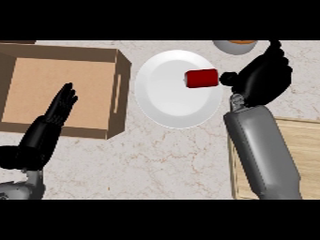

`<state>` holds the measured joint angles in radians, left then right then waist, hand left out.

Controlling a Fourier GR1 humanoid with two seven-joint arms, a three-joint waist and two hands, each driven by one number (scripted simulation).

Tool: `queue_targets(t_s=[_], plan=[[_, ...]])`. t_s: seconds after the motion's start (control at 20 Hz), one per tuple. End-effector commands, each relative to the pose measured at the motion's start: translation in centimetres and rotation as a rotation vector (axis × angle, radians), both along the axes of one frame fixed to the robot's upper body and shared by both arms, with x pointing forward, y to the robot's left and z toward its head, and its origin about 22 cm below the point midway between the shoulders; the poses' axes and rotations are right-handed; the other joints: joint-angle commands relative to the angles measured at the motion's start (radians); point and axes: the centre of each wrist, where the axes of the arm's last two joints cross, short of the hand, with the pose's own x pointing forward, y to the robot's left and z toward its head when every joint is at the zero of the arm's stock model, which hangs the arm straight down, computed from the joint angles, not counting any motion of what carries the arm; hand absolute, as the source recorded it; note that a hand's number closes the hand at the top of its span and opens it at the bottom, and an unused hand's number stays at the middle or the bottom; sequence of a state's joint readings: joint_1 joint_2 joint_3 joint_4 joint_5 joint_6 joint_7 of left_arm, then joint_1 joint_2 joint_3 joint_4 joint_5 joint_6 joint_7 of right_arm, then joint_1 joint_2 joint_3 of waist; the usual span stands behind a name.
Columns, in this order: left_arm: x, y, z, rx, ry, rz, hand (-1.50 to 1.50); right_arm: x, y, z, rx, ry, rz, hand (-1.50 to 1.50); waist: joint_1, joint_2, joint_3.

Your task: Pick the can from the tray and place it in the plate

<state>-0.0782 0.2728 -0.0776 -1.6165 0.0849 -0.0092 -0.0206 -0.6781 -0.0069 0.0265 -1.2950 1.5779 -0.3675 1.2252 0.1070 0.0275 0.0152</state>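
Head view: right hand [262, 75] seen at plate's right edge, fingers curled, thumb tip touching end of red can [202, 78]; whether can is pinched or already let go cannot be told. Can lying on its side over white plate [172, 108], upper right part. Placement judged nearly done; release and withdrawal left. Right forearm angled up over wooden tray [315, 154]. Left hand [48, 126] resting open, fingers straight, over cardboard box [58, 89] edge. Bowl [235, 46] partly visible at top
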Motion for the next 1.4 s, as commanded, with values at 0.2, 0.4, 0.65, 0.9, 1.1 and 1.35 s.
queue_targets(t_s=[0.2,0.4,0.65,0.9,1.1,1.35], plan=[[-0.7,0.9,-2.5,0.006,0.122,0.05,0.0,0.2,-0.4,2.6,0.23,-0.37,-0.159,-1.5,-0.016,-0.001,-0.014],[-0.8,1.1,-2.9,0.006,0.131,0.064,0.0,-1.0,-1.0,3.0,0.294,-0.512,-0.114,-1.5,-0.027,-0.004,-0.012],[-1.5,1.9,-2.9,0.006,0.139,0.091,0.0,-3.8,-2.0,0.5,0.309,-0.558,-0.102,-1.5,-0.059,-0.027,-0.012],[-1.7,2.6,-3.2,0.008,0.159,0.107,0.0,-7.0,-1.5,-3.3,0.291,-0.537,-0.038,-1.5,-0.076,-0.026,-0.013],[-2.1,3.0,-3.9,0.003,0.16,0.124,0.0,-9.8,-0.6,-6.1,0.332,-0.486,0.011,-1.5,-0.089,-0.025,-0.014],[-1.6,3.4,-3.2,0.013,0.144,0.154,0.0,-12.9,0.0,-9.0,0.347,-0.456,0.044,-1.5,-0.108,-0.026,-0.013]])
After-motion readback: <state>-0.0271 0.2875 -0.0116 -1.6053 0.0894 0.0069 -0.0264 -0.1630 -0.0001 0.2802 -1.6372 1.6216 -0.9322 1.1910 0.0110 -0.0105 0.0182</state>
